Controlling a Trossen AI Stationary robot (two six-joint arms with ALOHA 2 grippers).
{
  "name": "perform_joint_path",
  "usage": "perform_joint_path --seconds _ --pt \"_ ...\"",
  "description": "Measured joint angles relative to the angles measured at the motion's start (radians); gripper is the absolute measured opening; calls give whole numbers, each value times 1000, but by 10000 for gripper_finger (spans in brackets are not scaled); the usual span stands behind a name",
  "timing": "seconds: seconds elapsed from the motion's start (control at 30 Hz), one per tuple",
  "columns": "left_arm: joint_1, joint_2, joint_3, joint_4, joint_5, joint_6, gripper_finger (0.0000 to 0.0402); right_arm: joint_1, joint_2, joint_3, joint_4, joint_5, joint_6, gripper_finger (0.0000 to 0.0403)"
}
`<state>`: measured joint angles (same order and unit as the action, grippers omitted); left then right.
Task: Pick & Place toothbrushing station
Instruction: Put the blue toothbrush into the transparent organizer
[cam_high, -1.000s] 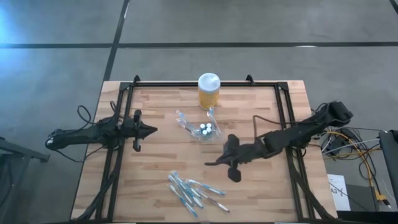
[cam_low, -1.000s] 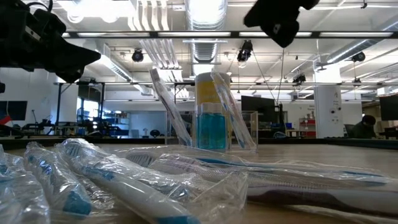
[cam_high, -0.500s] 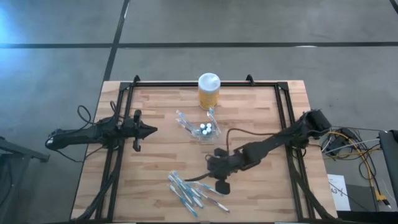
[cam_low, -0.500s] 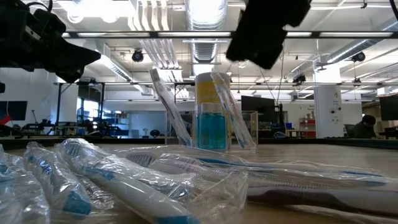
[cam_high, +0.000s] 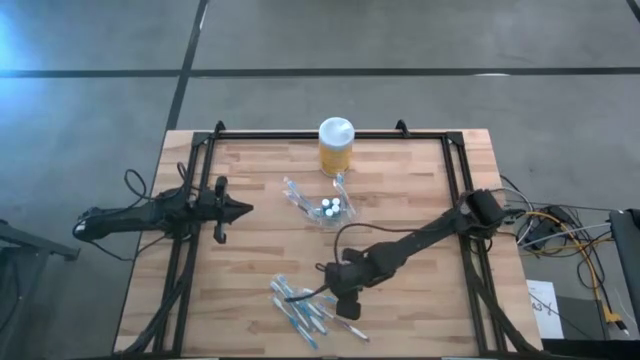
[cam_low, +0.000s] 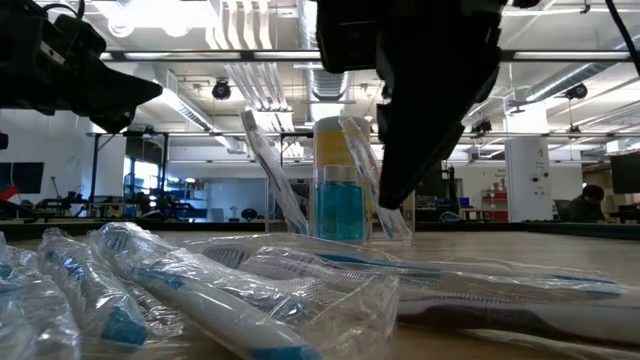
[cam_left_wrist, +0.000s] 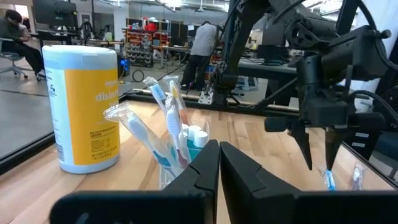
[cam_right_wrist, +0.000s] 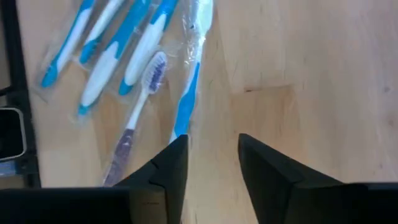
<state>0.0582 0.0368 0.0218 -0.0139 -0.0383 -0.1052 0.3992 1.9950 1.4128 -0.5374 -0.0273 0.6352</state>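
Observation:
The toothbrushing station (cam_high: 325, 207) is a small clear holder at mid-table with a few toothbrushes standing in it (cam_left_wrist: 177, 146). A pile of plastic-wrapped blue-and-white toothbrushes (cam_high: 305, 305) lies near the table's front edge. My right gripper (cam_high: 338, 293) hangs open just above the pile's right side, fingers pointing down (cam_left_wrist: 317, 155). In the right wrist view a blue-handled brush (cam_right_wrist: 186, 99) lies beside one finger of my right gripper (cam_right_wrist: 211, 146). My left gripper (cam_high: 245, 209) waits shut at the table's left, pointing toward the station (cam_left_wrist: 219, 155).
A yellow jar with a white lid (cam_high: 336, 147) stands at the far edge, behind the station. Black frame rails (cam_high: 196, 200) (cam_high: 462, 190) run along both sides of the table. Bare wood lies right of the pile (cam_right_wrist: 298, 74).
My right gripper has gone from the table's middle toward the near edge and a little left, coming down over the toothbrush pile. Its arm has stretched out farther across the table. The toothbrushes and the station have not moved.

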Motion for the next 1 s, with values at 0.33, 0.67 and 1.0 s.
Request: perform_joint_path --seconds 0.33,0.67,1.0 --pt "0 1 -1 3 0 0 14 9 95 81 -3 0 2 160" --pt "0 4 -2 4 0 0 14 13 145 92 -8 14 -2 158" --pt "0 5 -2 5 0 0 14 3 134 82 -109 136 -35 144"
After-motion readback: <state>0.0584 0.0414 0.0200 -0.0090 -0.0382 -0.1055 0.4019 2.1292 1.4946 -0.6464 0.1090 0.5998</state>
